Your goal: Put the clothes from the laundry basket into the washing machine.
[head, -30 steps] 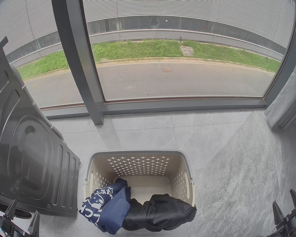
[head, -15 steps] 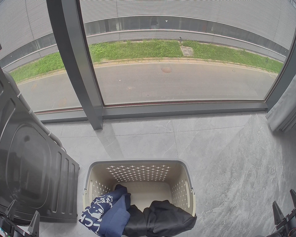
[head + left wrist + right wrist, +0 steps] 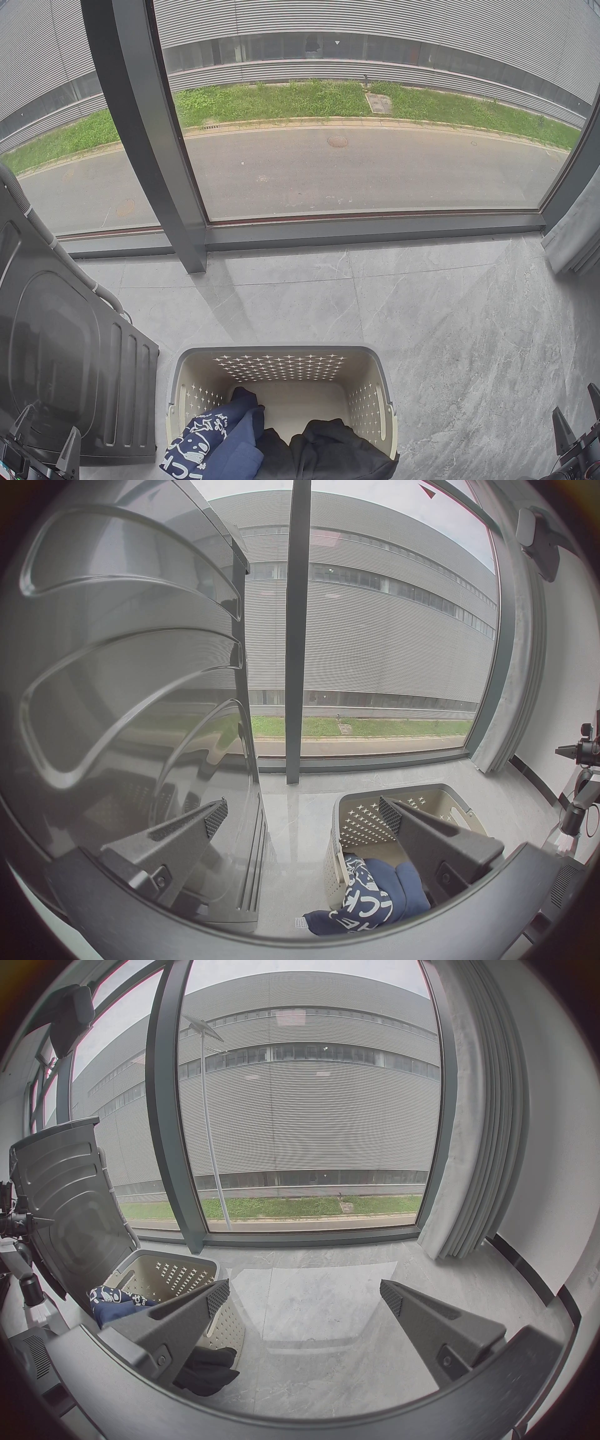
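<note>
The left gripper point(image 3: 301, 805) and right gripper point(image 3: 303, 1285) hung spread, empty. The head camera and both grippers had shifted; clothes point(image 3: 219, 437) lay untouched in the basket point(image 3: 281, 369), loading seemingly unstarted.

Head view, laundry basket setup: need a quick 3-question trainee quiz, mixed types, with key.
1. True or false: the left hand and the right hand are both open and empty.
2. Multiple choice: which garment lies on the side of the basket nearest the washing machine?
A) blue printed garment
B) white towel
C) red shirt
3. Short answer: on which side of the robot does the washing machine stand?

Key
1. True.
2. A. The black garment lies on the other side of the basket.
3. Left.
</note>
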You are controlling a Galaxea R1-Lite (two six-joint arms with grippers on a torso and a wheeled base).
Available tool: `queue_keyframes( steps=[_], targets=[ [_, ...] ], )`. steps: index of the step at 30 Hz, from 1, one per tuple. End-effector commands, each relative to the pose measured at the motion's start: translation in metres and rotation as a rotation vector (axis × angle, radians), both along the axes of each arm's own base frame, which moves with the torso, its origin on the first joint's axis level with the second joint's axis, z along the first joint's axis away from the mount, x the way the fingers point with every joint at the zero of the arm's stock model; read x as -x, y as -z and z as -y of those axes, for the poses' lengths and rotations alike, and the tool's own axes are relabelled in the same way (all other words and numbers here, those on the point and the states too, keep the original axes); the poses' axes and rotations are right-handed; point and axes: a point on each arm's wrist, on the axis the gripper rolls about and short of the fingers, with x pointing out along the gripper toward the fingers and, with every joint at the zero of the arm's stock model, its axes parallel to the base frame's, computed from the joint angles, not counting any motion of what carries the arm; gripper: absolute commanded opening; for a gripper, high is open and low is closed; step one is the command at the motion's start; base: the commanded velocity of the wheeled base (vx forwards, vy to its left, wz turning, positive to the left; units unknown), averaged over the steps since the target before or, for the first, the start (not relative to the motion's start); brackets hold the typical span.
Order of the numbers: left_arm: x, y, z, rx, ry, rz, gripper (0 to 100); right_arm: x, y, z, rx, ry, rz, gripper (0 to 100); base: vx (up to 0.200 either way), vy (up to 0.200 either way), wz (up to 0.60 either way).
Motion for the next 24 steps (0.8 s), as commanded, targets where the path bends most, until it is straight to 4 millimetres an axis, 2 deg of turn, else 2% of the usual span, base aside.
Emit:
queue_keyframes(
  steps=[1,24],
  targets=[
    [-0.0002,0.0038,0.0000,0.001,0.000,-0.003,100,-0.0004,0.0047,0.0000,0.001,-0.002,-0.005,100,0.000,0.000,0.00],
    [-0.0002,0.0038,0.0000,0.001,0.000,-0.003,100,-0.0004,0.0047,0.0000,0.001,-0.002,-0.005,100,0.000,0.000,0.00]
  ],
)
